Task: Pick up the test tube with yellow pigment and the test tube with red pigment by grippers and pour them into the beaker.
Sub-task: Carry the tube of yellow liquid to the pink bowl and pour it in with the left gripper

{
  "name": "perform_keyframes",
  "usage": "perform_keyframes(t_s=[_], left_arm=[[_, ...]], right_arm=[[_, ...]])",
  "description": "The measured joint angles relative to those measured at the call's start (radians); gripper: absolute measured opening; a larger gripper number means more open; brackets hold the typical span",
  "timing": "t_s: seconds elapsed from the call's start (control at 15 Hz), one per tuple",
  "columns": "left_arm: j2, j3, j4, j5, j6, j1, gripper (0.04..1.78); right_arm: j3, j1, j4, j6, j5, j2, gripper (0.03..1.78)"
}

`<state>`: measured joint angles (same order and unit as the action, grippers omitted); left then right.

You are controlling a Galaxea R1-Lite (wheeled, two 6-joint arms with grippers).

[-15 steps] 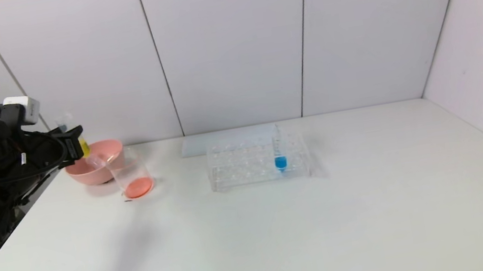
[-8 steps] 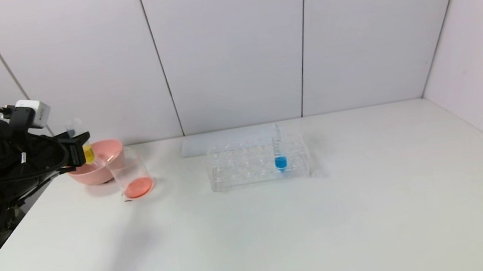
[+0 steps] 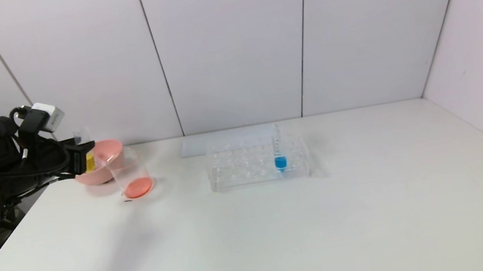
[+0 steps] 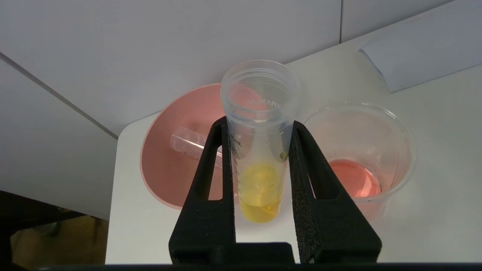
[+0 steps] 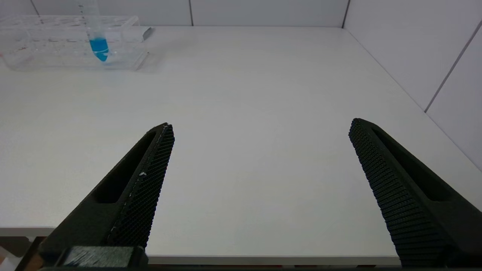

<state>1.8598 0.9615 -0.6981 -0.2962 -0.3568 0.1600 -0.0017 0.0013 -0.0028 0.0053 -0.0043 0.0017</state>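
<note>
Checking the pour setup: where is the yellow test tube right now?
In the head view, the test tube with yellow pigment is at the table's far left, clamped upright in the left end effector, in front of the pink bowl and beside the beaker.

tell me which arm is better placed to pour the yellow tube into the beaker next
Left. The left gripper already has its jaws shut on the test tube with yellow pigment, close beside the beaker. The right gripper is empty, jaws open, far off near the table's front edge.

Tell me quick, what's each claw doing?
Left claw: closed, holding the yellow tube.
Right claw: open, holding nothing.
</note>
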Motion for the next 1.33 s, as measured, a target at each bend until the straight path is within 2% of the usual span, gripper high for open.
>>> perform_keyframes(t_s=[1.0, 1.33], left_arm=[[-0.002, 0.162, 0.382, -0.061, -0.236, 0.017, 0.44], [-0.009, 0.188, 0.414, -0.079, -0.268, 0.037, 0.44]], right_arm=[[0.0, 0.0, 0.0, 0.0, 0.0, 0.0, 1.7], [0.0, 0.0, 0.0, -0.001, 0.0, 0.0, 1.7]])
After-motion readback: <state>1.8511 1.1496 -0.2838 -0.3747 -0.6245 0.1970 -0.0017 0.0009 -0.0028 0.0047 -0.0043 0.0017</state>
